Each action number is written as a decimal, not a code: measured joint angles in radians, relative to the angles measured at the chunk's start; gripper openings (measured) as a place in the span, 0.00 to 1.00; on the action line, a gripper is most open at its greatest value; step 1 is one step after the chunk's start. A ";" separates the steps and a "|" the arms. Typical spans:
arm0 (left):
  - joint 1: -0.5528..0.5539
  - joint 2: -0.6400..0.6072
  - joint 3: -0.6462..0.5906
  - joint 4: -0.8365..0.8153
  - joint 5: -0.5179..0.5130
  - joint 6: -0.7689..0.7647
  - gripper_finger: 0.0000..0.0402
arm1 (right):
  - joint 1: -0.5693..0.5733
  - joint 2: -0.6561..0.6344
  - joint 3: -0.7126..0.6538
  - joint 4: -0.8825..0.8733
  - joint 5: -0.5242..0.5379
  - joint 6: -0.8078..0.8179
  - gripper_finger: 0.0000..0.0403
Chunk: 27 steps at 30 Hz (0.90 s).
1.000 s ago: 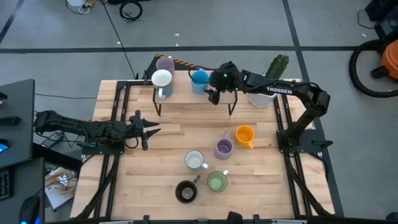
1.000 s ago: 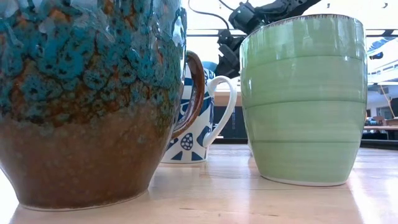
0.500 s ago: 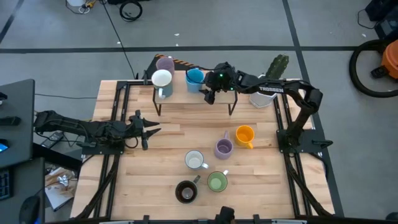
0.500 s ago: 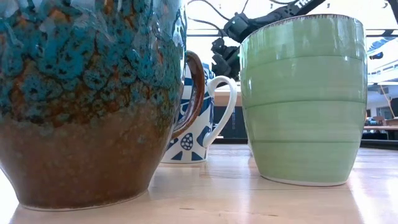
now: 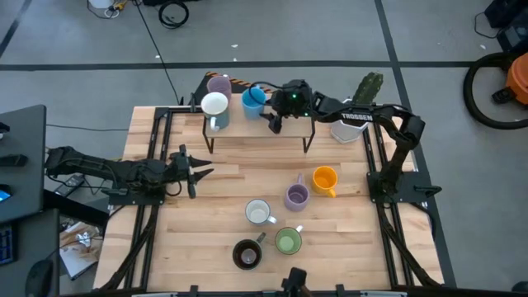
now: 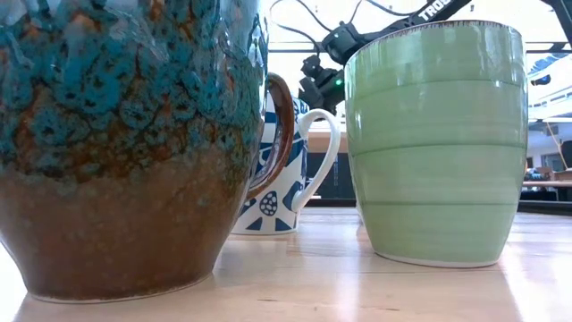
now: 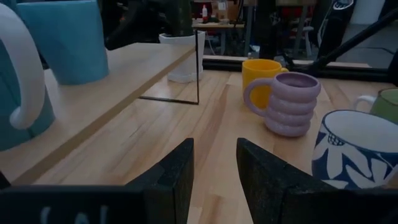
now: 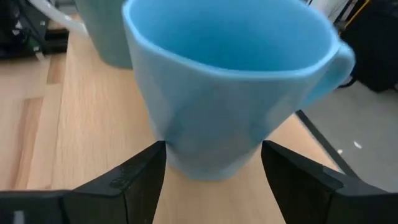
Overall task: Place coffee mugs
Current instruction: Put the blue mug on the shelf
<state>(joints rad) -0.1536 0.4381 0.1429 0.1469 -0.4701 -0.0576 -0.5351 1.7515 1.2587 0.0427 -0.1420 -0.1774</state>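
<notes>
A raised wooden shelf [image 5: 247,124] stands at the table's far side. On it are a lilac mug [image 5: 219,83], a white mug [image 5: 214,105] and a blue mug [image 5: 254,97]. My right gripper [image 5: 271,114] reaches over the shelf from the right and is part open around the blue mug [image 8: 224,93]. On the table stand an orange mug [image 5: 324,179], a second lilac mug [image 5: 296,195], a white patterned mug [image 5: 259,213], a green mug [image 5: 288,241] and a dark brown mug [image 5: 247,254]. My left gripper [image 5: 200,172] waits open over the table's left part. My right gripper has the blue mug's lower wall [image 8: 180,155] between its two fingers [image 8: 140,180], one on each side, with the handle [image 8: 333,68] off to one side. The fingers come about level from the shelf's near right. The mug is upright; whether its base is on the shelf, I cannot tell.
A white pot [image 5: 345,129] with a green cactus [image 5: 369,87] stands at the shelf's right end, under my right arm. The shelf's thin black legs [image 7: 198,68] rise from the table. Bare wood lies between the shelf and the mugs on the table.
My right gripper has moved along the shelf toward the table's left and a little toward the far edge. The blue mug has gone with it, staying upright, and now stands closer to the white mug.
</notes>
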 joint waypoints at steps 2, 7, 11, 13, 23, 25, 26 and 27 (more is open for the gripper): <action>0.000 0.000 0.000 0.003 0.000 0.017 0.32 | -0.004 0.000 0.000 0.018 -0.005 0.002 0.67; 0.000 0.000 0.000 0.016 0.000 0.044 0.32 | -0.022 0.000 0.000 0.034 -0.019 0.010 0.67; 0.000 0.000 0.000 0.016 0.000 0.056 0.32 | -0.029 -0.001 0.000 0.022 -0.042 0.040 0.67; 0.000 0.000 0.000 0.017 0.000 0.067 0.32 | -0.030 -0.009 0.000 -0.019 -0.035 0.042 0.67; 0.000 0.000 0.000 0.028 0.000 0.070 0.32 | -0.006 -0.005 0.212 -0.319 -0.012 0.040 0.65; 0.000 0.000 0.000 0.027 0.000 0.070 0.32 | 0.000 -0.005 0.254 -0.377 -0.005 0.044 0.64; 0.000 0.000 0.000 0.027 0.000 0.070 0.32 | 0.000 -0.005 0.267 -0.397 -0.004 0.045 0.64; 0.000 0.000 0.000 0.027 0.000 0.070 0.32 | -0.001 -0.005 0.271 -0.405 -0.001 0.046 0.64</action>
<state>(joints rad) -0.1539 0.4381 0.1429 0.1741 -0.4702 0.0124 -0.5357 1.7466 1.5299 -0.3625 -0.1432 -0.1312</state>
